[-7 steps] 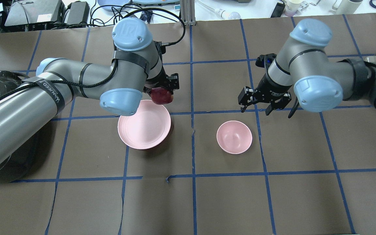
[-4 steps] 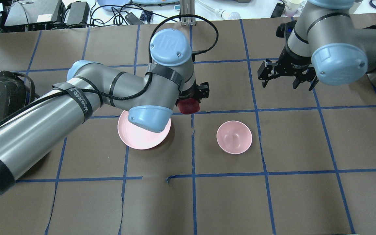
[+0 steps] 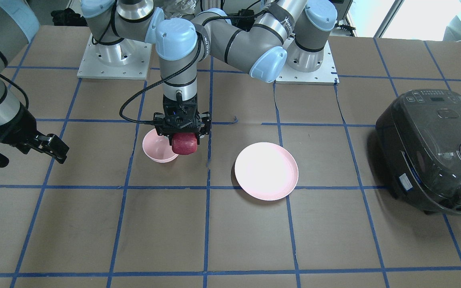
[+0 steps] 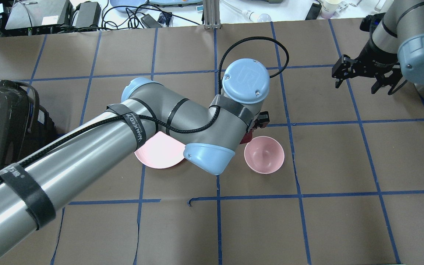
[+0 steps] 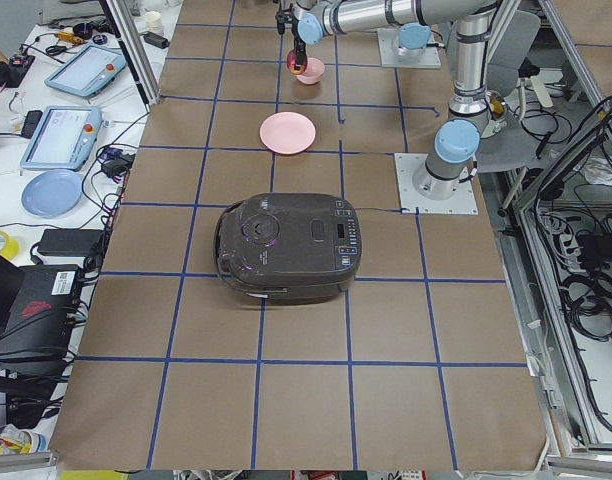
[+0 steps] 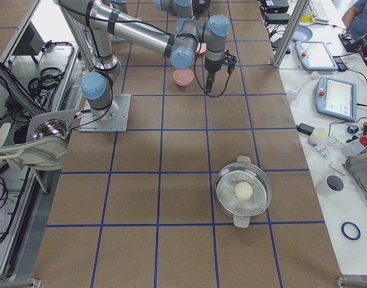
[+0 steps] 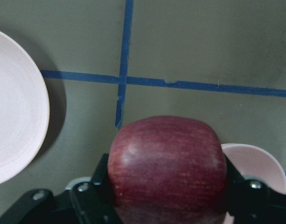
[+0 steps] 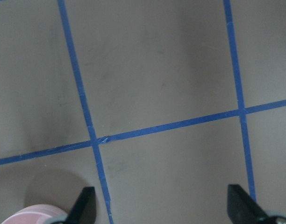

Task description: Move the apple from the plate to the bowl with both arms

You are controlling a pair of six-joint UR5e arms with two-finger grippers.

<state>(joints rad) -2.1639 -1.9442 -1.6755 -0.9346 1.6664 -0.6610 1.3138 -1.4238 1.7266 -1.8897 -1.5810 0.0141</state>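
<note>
starting at the robot's left: plate (image 4: 155, 152) is sitting bare on the table. next, left gripper (image 3: 184, 141) is pinching the apple (image 7: 167, 163) by its sides and hanging it above the table, w/ the bowl (image 4: 267, 158) just beside, to the robot's right. apple's looking off-centre, over the plate-side rim rather than the hollow, so i'm guessing a small rightward shift b4 release. far right, right gripper (image 4: 357, 85) is hovering spread wide, empty, well apart from the bowl.

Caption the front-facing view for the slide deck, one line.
Left pincer holds the dark red apple aloft beside the small pink bowl; the wide pink plate sits empty.
</note>
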